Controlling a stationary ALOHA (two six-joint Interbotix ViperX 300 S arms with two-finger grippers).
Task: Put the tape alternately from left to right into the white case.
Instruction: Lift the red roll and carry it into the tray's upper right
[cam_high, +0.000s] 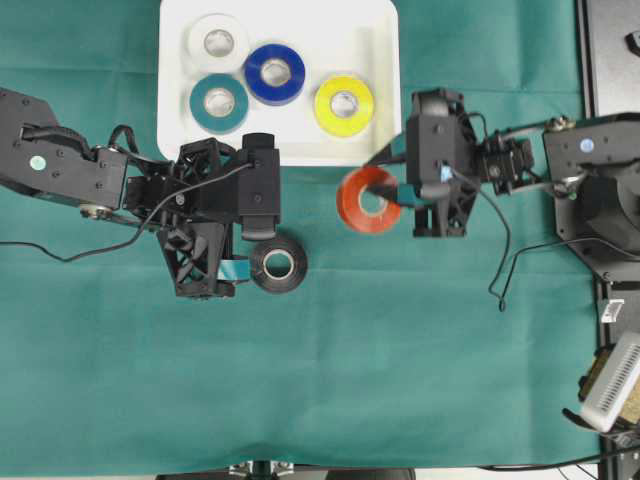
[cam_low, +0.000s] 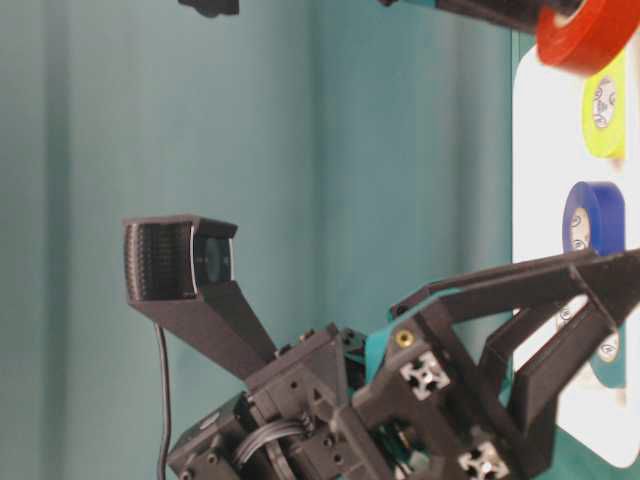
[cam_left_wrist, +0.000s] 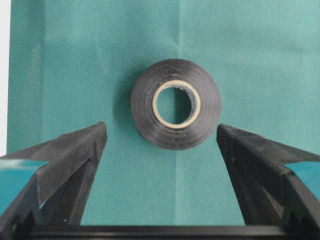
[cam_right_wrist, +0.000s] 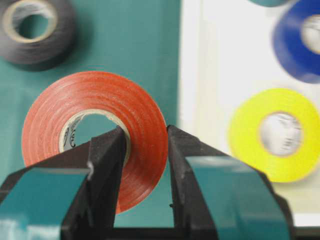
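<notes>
The white case (cam_high: 380, 30) at the back holds white tape (cam_high: 218, 41), teal tape (cam_high: 219, 102), blue tape (cam_high: 275, 73) and yellow tape (cam_high: 344, 104). My right gripper (cam_right_wrist: 145, 131) is shut on the red tape (cam_right_wrist: 95, 135), one finger through its core, holding it above the cloth just in front of the case's near rim (cam_high: 340, 158). The black tape (cam_left_wrist: 176, 104) lies flat on the green cloth. My left gripper (cam_left_wrist: 161, 131) is open, its fingertips on either side of the roll's near edge and not touching it.
Green cloth covers the table. The right arm's base (cam_high: 600, 190) and a loose cable (cam_high: 500, 260) sit at the right. A white device (cam_high: 610, 385) lies at the lower right edge. The left arm (cam_high: 60, 165) reaches in from the left.
</notes>
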